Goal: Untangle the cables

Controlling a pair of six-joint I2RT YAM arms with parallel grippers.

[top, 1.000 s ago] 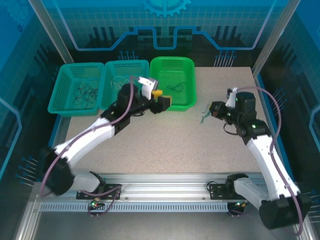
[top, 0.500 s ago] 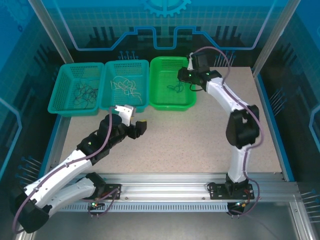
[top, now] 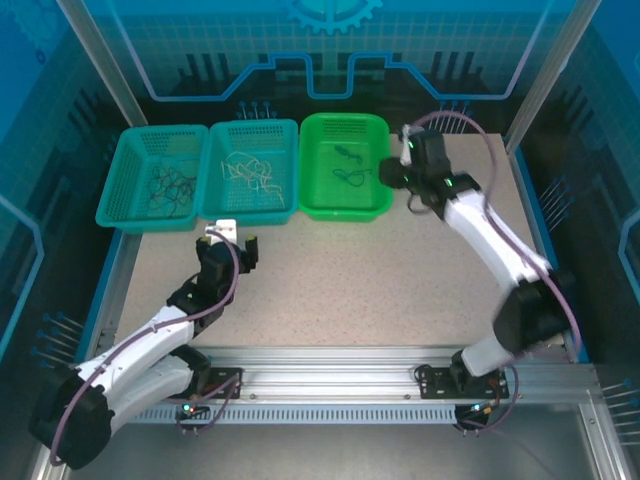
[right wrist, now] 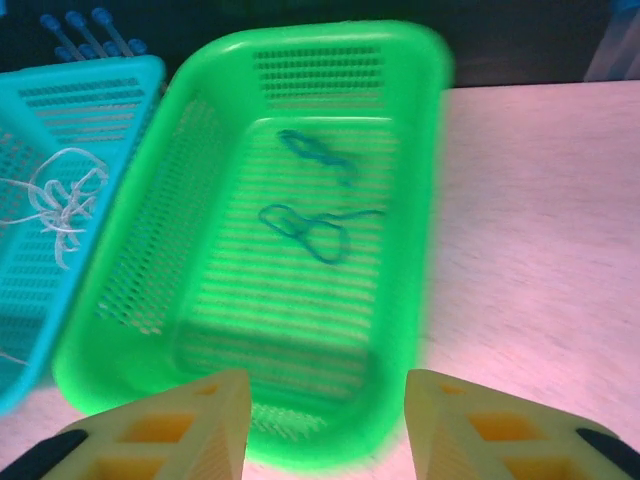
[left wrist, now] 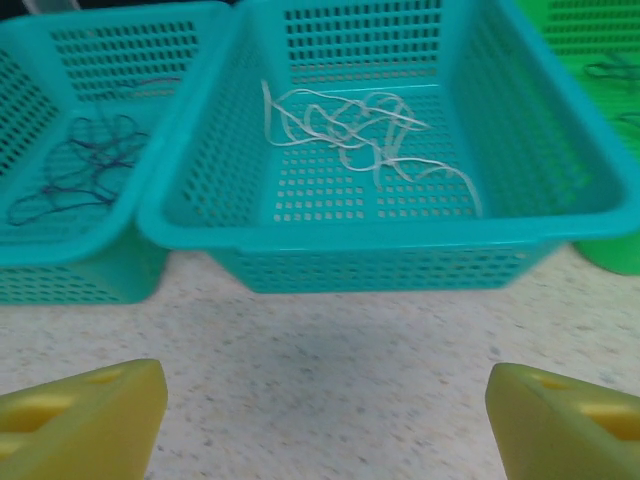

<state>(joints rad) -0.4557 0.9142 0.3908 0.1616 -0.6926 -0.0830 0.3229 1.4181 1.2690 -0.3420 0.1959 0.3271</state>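
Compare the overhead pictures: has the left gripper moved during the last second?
Yes. The left gripper has retreated down and left in the overhead view, from beside the green basket to the near side of the middle teal basket.

My work surface: speckled beige stone-look tabletop (top: 380, 285), flat, evenly lit, only soft shadows. Around me, blue translucent wall panels (top: 200, 50) printed with gear and circuit-line pattern. At back left and right, silver aluminium corner posts (top: 103, 65) slant upward. Along near edge, slotted aluminium rail (top: 330, 375) beneath my bases
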